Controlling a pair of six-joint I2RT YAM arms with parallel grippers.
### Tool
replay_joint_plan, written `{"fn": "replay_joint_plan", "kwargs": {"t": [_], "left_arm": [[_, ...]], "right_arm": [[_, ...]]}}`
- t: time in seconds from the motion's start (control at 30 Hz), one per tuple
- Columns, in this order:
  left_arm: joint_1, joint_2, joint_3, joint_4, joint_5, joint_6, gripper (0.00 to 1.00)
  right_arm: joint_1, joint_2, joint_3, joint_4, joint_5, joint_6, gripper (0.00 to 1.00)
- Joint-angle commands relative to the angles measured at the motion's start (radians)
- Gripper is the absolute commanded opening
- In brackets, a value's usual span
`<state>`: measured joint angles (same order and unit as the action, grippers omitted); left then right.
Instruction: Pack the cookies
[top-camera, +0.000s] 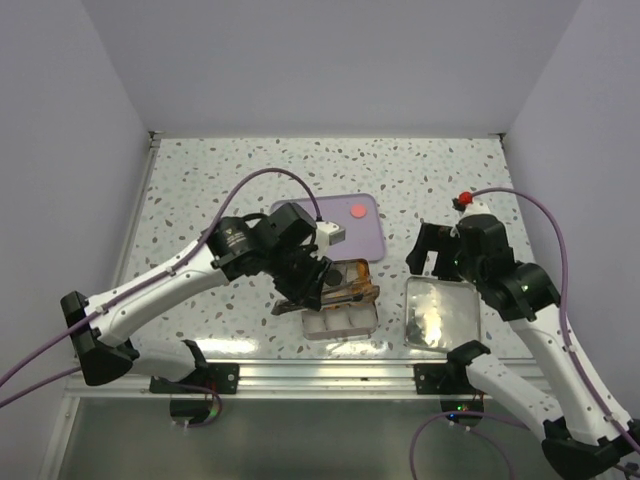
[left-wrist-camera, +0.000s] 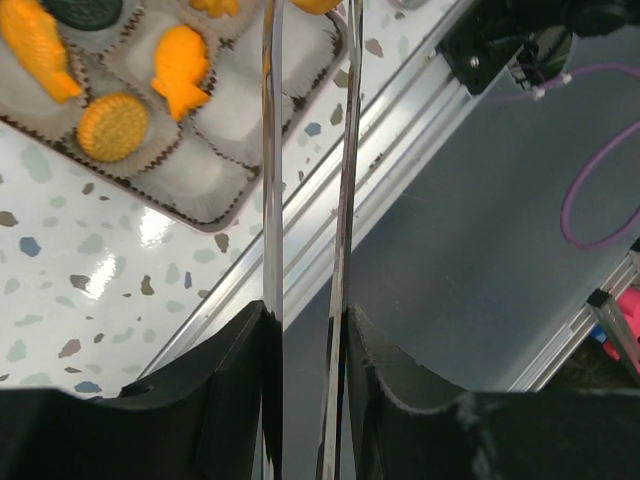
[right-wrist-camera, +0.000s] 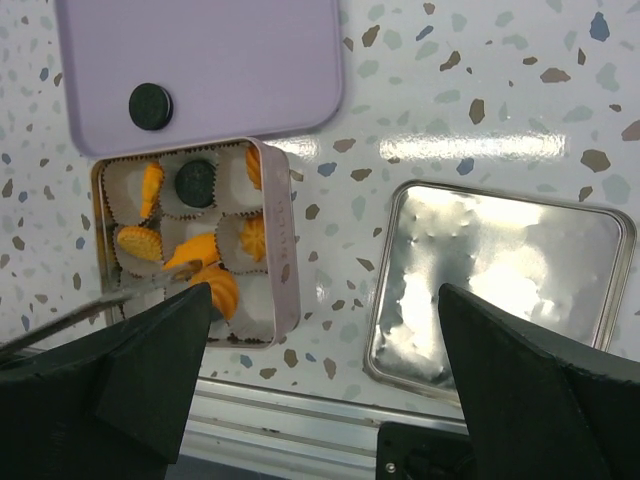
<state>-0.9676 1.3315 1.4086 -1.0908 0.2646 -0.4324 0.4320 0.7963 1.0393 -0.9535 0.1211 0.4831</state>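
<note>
A square pink tin lined with white paper cups holds several orange cookies and one dark cookie. My left gripper is shut on metal tweezers above the tin. The tweezer tips reach an orange cookie over the tin's right side. Two round cookies lie on the purple tray: a pinkish one at its right and a dark one nearer the tin. My right gripper is open and empty, above the table just behind the lid.
The purple tray lies just behind the tin. A silver lid lies inside up to the tin's right. The metal rail of the table's front edge runs close to both.
</note>
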Motion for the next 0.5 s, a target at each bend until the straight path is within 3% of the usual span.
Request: {"fn": "replay_joint_plan", "kwargs": {"t": [0.0, 0.47], "left_arm": [[-0.057, -0.006, -0.025, 0.077, 0.025, -0.042, 0.27], [-0.111, -0.014, -0.054, 0.028, -0.053, -0.074, 0.27]], "right_arm": [[0.004, -0.025, -0.007, -0.027, 0.012, 0.015, 0.99], [0.004, -0.055, -0.010, -0.054, 0.015, -0.001, 0.99]]}}
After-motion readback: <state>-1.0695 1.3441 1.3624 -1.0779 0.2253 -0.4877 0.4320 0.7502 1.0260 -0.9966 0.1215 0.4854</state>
